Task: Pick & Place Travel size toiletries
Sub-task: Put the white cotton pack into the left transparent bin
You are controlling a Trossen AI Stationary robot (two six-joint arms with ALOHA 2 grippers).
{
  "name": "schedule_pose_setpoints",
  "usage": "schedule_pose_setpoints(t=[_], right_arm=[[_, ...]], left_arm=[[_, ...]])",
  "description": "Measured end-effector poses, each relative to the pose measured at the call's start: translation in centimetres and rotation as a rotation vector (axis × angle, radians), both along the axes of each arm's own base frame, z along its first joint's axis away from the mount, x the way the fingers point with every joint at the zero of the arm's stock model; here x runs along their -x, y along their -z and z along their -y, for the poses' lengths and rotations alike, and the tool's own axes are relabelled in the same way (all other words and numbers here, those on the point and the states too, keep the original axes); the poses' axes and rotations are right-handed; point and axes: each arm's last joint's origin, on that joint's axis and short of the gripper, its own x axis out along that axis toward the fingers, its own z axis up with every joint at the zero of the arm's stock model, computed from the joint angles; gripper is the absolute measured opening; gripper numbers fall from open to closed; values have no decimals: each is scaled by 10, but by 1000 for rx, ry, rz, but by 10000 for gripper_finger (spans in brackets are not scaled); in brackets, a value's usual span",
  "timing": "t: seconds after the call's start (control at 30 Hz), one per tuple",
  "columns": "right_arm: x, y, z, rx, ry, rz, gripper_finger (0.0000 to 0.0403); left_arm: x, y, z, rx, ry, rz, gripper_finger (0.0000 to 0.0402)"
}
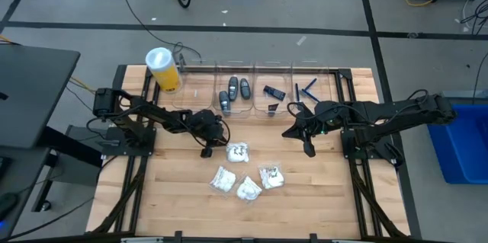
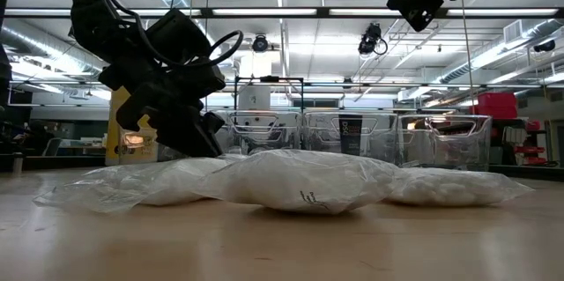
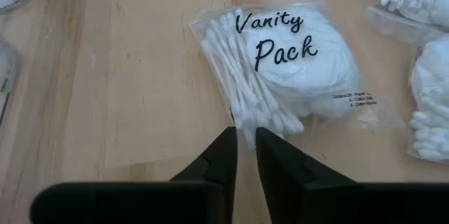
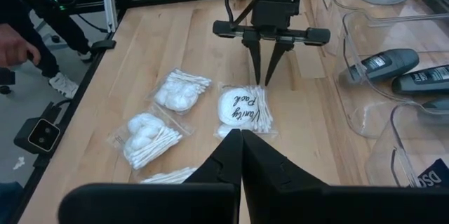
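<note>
Left gripper (image 3: 245, 143) down at edge of Vanity Pack packet (image 3: 291, 59) on worktop (image 3: 126, 90), jaws narrowly apart, nothing clamped. Light, soft, slippery; pinch the plastic edge. Right gripper (image 4: 240, 140) aloft, jaws together.

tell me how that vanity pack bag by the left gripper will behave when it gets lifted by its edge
The Vanity Pack bag is thin clear plastic, so it will probably sag from the left gripper, whose fingers are closing at its edge. It holds only cotton swabs and pads, so it is likely very light. The glossy film may slip.
</note>
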Motion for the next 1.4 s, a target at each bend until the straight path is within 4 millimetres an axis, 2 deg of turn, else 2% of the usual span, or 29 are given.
schedule_pose_setpoints(t=[0.53,1.2,1.4], right_arm=[[0,0,0,0,0,0,8],[0,0,0,13,-8,1,7],[0,0,0,13,-8,2,7]], left_arm=[[0,0,0,1,0,-5,9],[0,0,1,20,13,-6,4],[1,-8,4,44,3,18,5]])
